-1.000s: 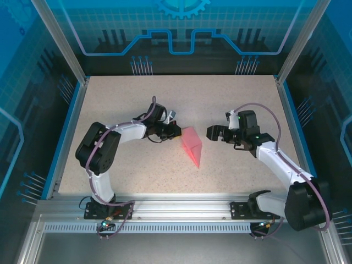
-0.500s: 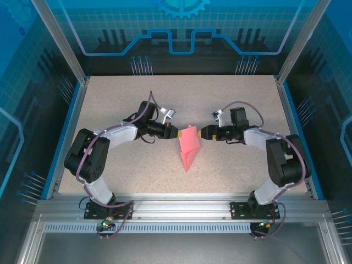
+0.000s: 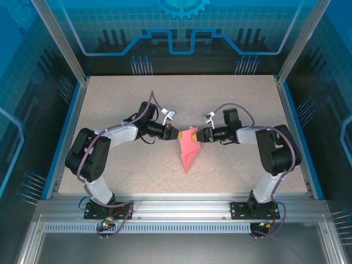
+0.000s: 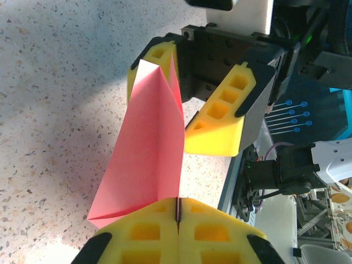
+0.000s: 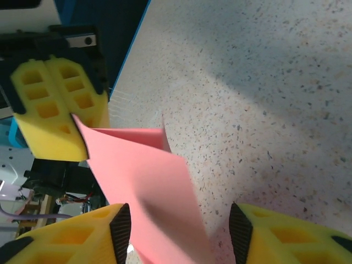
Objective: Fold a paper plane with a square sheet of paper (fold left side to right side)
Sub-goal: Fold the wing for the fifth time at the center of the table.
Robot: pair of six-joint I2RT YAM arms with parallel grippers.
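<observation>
Feather-light, floppy paper plane [image 3: 189, 147]: the left gripper [image 4: 177, 204] pinches its edge tight, while the right gripper [image 5: 177, 234], jaws spread, seems to straddle the opposite edge. Best gripped along a stiffer crease.

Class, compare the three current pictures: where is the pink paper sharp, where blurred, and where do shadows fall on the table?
Top external: even light, the folded pink-red paper sheet crisp. Left wrist: paper sharp, shade on the speckled beige table beside it, a bright patch lower left. Right wrist: paper blurs near the right end effector, and shadow darkens the table's upper right.
</observation>
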